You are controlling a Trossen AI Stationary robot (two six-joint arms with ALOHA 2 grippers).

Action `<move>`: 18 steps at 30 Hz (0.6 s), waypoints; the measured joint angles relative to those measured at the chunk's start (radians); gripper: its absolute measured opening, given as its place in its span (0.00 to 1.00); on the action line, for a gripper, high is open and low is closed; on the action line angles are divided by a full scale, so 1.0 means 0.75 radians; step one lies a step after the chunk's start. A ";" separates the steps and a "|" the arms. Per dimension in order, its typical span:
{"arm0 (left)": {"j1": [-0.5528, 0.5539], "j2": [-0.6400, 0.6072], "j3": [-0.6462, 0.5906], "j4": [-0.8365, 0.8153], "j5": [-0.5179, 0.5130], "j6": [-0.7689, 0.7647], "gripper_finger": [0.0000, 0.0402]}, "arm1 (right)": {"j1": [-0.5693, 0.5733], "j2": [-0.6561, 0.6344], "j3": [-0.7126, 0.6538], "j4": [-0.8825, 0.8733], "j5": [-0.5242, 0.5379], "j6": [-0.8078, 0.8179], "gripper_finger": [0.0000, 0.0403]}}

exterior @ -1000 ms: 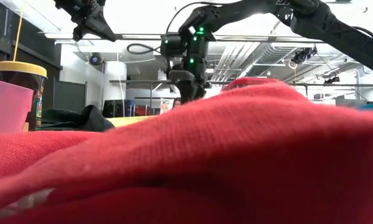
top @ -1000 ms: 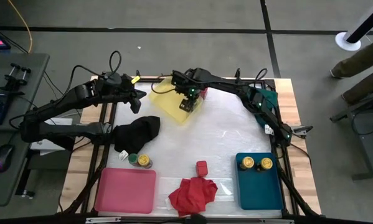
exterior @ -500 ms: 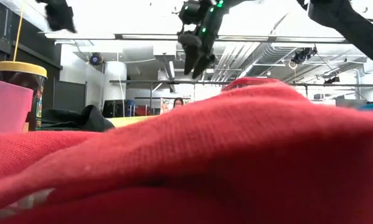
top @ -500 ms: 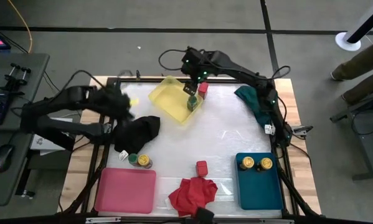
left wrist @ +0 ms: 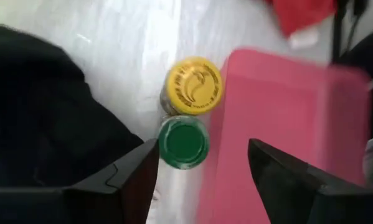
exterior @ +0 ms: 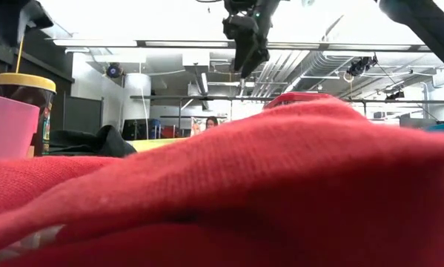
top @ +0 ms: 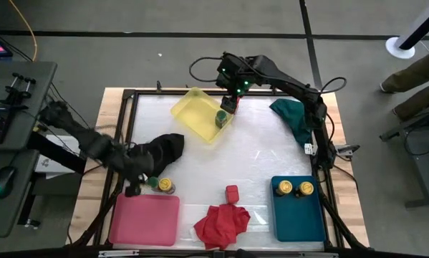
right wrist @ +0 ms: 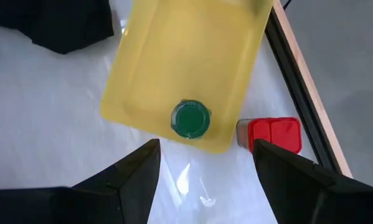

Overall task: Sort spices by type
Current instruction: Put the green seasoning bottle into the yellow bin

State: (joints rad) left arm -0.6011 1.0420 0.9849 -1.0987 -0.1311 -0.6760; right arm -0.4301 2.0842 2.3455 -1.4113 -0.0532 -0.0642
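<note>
Teal tray (top: 296,218) holds two yellow-lidded jars (top: 294,188); yellow tray (top: 193,115) one green. Left gripper (left wrist: 198,168) and right gripper (right wrist: 205,162), fingers released, grasp nothing; pair at 7 o'clock unsorted.

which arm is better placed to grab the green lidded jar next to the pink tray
Left. The left gripper is open, hovering directly over the green-lidded jar beside the pink tray, with that jar between its fingers in the left wrist view. The right gripper is open across the table above the yellow tray.
</note>
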 joint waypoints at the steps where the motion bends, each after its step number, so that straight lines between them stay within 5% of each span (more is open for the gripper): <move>1: -0.036 0.040 -0.003 -0.003 -0.026 0.029 0.58 | 0.000 -0.004 0.000 -0.005 0.000 -0.005 0.63; 8: -0.136 0.258 -0.004 0.001 -0.165 0.060 0.58 | -0.003 -0.024 0.000 0.012 0.006 -0.020 0.63; 18: -0.143 0.372 -0.004 -0.004 -0.173 0.033 0.58 | -0.003 -0.024 0.000 0.030 0.006 -0.020 0.63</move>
State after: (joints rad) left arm -0.7082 1.3209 0.9822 -1.1016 -0.2608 -0.6509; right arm -0.4320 2.0659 2.3455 -1.3887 -0.0490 -0.0795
